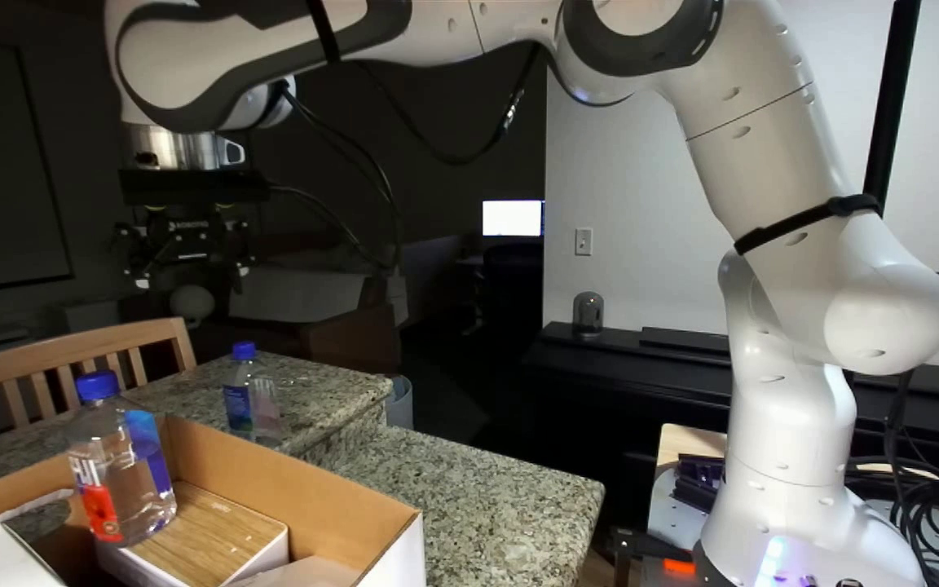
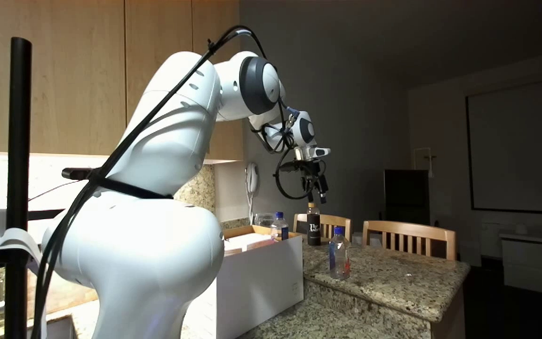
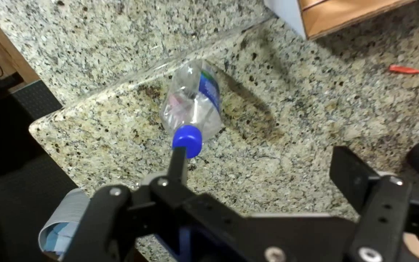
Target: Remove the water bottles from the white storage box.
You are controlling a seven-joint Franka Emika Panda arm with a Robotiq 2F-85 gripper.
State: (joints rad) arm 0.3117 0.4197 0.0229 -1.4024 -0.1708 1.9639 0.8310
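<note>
One water bottle (image 1: 123, 473) is in the white storage box (image 1: 298, 501) and another water bottle (image 1: 251, 403) stands outside it; your gripper (image 1: 190, 281) is spread wide, holding nothing.

In an exterior view, you see the gripper above and beyond the box, the outside bottle on the raised tabletop (image 1: 331, 387) past it, and the inside bottle by a wood-patterned package (image 1: 200, 530). In an exterior view, the box's rim hides the inside bottle's base; the outside bottle stands beside the box, with a dark bottle (image 2: 314, 228) past the box. In the wrist view, your fingers (image 3: 349, 174) stand well apart, one tip in front of the outside bottle's blue cap (image 3: 189, 136); that bottle is near the box's corner, and a red strip (image 3: 407, 69) lies near the box.
</note>
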